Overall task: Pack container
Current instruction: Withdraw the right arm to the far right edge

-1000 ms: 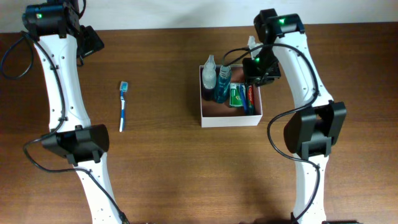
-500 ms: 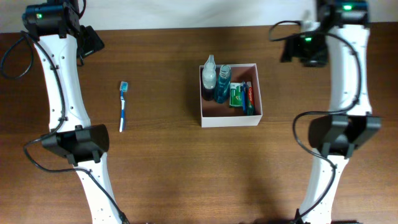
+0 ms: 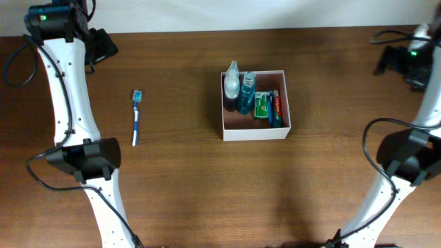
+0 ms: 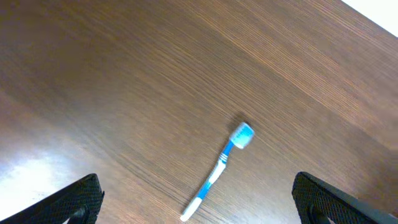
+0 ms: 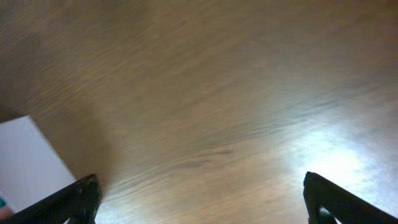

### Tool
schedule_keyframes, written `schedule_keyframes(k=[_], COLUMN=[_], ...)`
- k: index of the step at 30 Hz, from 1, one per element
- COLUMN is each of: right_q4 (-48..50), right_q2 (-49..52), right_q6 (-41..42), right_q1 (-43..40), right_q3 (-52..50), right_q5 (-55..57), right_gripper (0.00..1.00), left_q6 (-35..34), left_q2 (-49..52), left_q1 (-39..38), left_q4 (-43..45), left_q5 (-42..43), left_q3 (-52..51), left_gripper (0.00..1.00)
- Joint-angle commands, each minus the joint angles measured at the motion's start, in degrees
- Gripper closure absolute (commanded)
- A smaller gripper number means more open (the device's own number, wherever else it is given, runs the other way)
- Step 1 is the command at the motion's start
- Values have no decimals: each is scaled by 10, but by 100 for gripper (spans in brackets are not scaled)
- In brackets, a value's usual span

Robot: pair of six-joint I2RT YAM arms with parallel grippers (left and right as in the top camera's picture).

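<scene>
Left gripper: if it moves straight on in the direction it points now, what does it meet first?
Probably the blue toothbrush, lying on the table ahead of the open left gripper. Nothing else shows in that line; depth is unclear.

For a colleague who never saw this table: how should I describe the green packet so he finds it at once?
Near the middle of the wooden table sits a white-walled square container. Inside, the packet lies flat between a blue bottle and a red tube. It is the only green item.
</scene>
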Motion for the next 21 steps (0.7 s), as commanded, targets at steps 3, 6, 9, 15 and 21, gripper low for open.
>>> schedule_keyframes(k=[3,6,9,15,21], right_q4=[2,7,22,31,34], right_q2=[-19,-18,-18,-18,-18], right_q6=[3,3,3,3,3], right_q1=[-44,-52,-51,-50,-50], right_q3=[-6,-21,-41,-70,-84], right_q5=[-1,-2,-2,-2,-2], right_gripper=[1,1,1,1,1], left_q6=[28,28,28,46,103], left_q2=[-14,-14,-14,-14,-14], left_q1=[-2,-2,-2,-3,-3], left_q4=[0,4,3,-2,0], left_q5=[47,47,47,94,93], left_q3=[-2,-2,-2,-2,-4], left_gripper=[1,1,0,1,2])
